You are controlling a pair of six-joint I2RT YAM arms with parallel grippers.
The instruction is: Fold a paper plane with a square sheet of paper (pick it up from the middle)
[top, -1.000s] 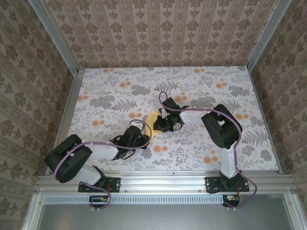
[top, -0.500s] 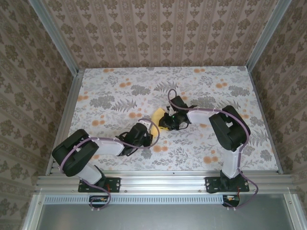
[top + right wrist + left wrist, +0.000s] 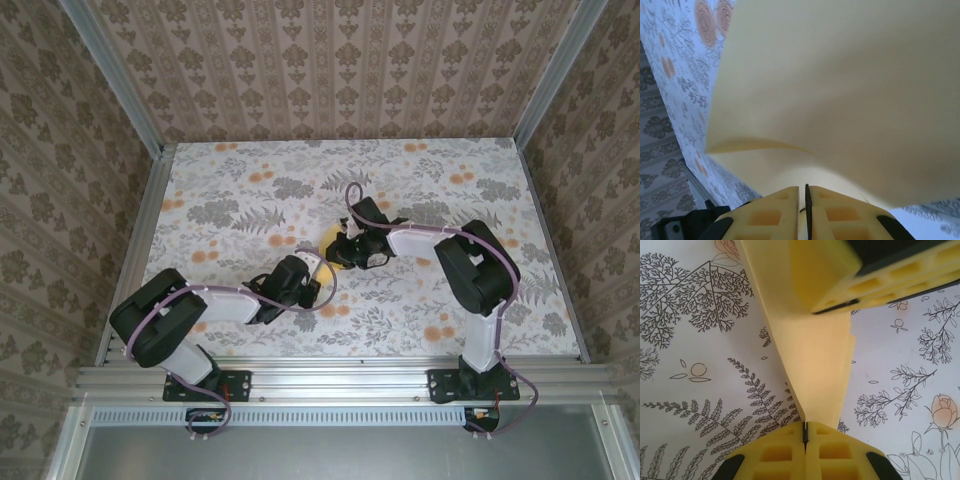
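Left hand [image 3: 804, 434] clamped on one end of the creased yellow sheet [image 3: 815, 370], right hand [image 3: 802, 197] closing on the other, midway between table [image 3: 230, 190] side edges

soft, even light is falling from above on the table [image 3: 230, 200], leaving only faint shadows near the paper [image 3: 333, 248]. in the wrist views the paper is blurring close to the lens and looking washed-out pale in the right one; the print [image 3: 705, 305] left of it is showing sharp.
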